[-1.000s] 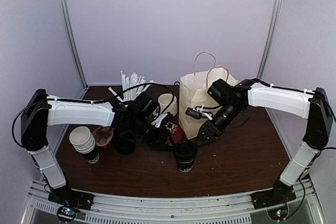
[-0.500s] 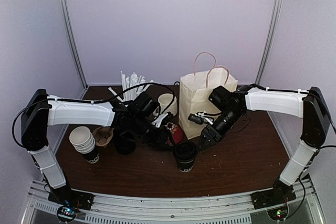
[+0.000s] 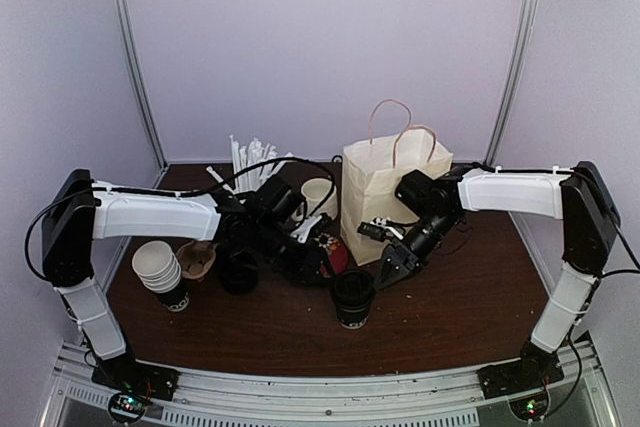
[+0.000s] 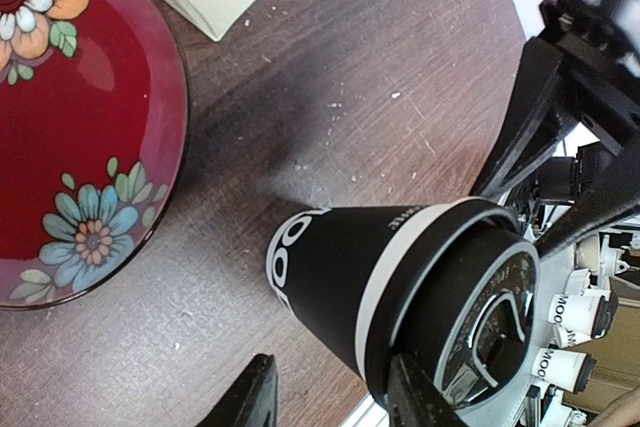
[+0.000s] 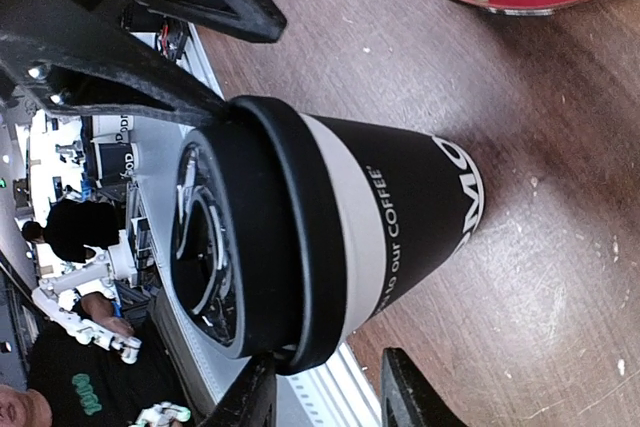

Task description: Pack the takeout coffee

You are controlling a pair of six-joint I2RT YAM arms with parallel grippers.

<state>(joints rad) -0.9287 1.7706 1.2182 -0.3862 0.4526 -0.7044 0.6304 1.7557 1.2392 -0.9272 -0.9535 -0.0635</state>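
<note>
Toward the front centre of the desk (image 3: 450,322), 1 black lidded takeout cup (image 3: 352,297) is stood upright, in front of the paper bag (image 3: 385,197) and near the red bowl (image 4: 90,117); this position is judged to leave it reachable from both sides. It is flanked by the right tool (image 5: 320,402) and the left tool (image 4: 330,407), each aimed at its lid end. Both tools are found partly spread, with nothing seen pinched.

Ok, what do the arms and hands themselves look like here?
The left arm and right arm match: white shell segments, black joints, black cables tied along the top. The left hand and right hand are black, each with two flat, tapering fingers. No markings are legible on them.
</note>
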